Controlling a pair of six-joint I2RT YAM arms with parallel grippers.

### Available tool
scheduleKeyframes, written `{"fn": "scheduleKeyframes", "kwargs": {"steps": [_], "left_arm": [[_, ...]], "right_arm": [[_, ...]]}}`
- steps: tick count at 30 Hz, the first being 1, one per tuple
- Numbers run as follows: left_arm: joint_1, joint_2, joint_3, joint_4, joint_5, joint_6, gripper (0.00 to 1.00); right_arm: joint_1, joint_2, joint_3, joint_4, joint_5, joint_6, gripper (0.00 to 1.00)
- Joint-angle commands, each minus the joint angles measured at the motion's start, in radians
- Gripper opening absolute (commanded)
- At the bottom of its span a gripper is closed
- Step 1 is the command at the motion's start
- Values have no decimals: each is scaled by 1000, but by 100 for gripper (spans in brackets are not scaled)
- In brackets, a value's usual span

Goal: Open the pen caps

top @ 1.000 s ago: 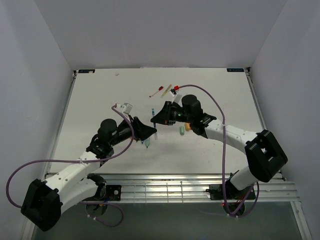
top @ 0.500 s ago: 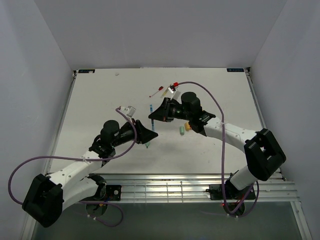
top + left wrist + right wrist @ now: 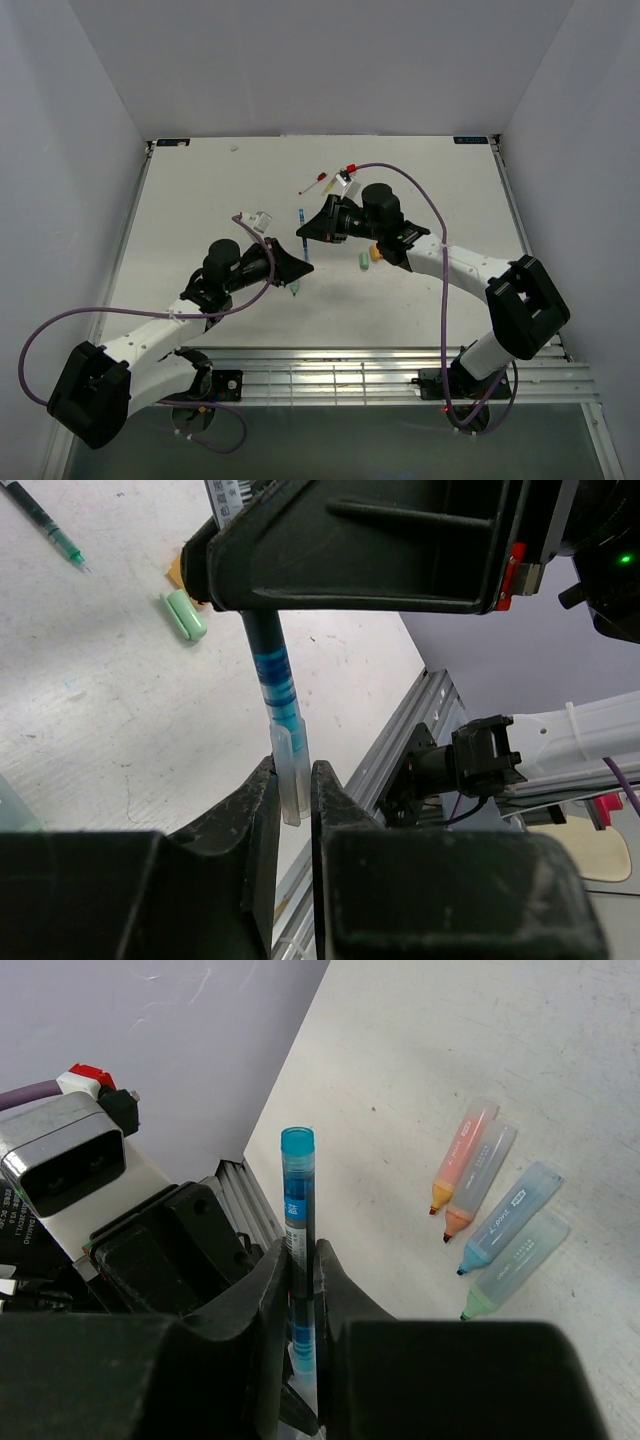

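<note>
Over the tabletop (image 3: pixel 200 200), left end effector (image 3: pixel 290 795) just clamped clear plastic cap (image 3: pixel 288 750); right end effector (image 3: pixel 302 1260) clamps slim blue pen (image 3: pixel 297 1175), seemingly pull-off ready

I see both arms bent inward, left gripper (image 3: pixel 297 272) and right gripper (image 3: pixel 305 232) nearly tip to tip, each with jaws pinched close together.

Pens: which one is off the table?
The thin blue pen: right fingers hold its barrel, left fingers its clear cap; the highlighters lie on the table.
</note>
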Motion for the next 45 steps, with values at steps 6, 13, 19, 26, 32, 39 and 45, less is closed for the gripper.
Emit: {"fn": "scheduleKeyframes", "kwargs": {"steps": [6, 13, 19, 26, 32, 39, 45], "left_arm": [[-12, -22, -39, 54, 42, 5, 0], [-13, -14, -96, 55, 84, 12, 0], [-12, -37, -134, 55, 90, 12, 0], [-1, -12, -75, -27, -46, 72, 0], [57, 217, 186, -307, -206, 195, 0], [110, 436, 394, -376, -254, 264, 0], [145, 579, 474, -396, -243, 281, 0]], "right_arm": [[7, 5, 67, 45, 81, 26, 8], [-26, 71, 234, -48, 138, -1, 8], [-66, 191, 445, -174, 125, -67, 8], [-131, 255, 520, -350, 144, -201, 8], [-189, 264, 477, -483, 190, -342, 8], [-236, 337, 471, -529, 203, -451, 8], [-243, 432, 506, -580, 230, -496, 8]]}}
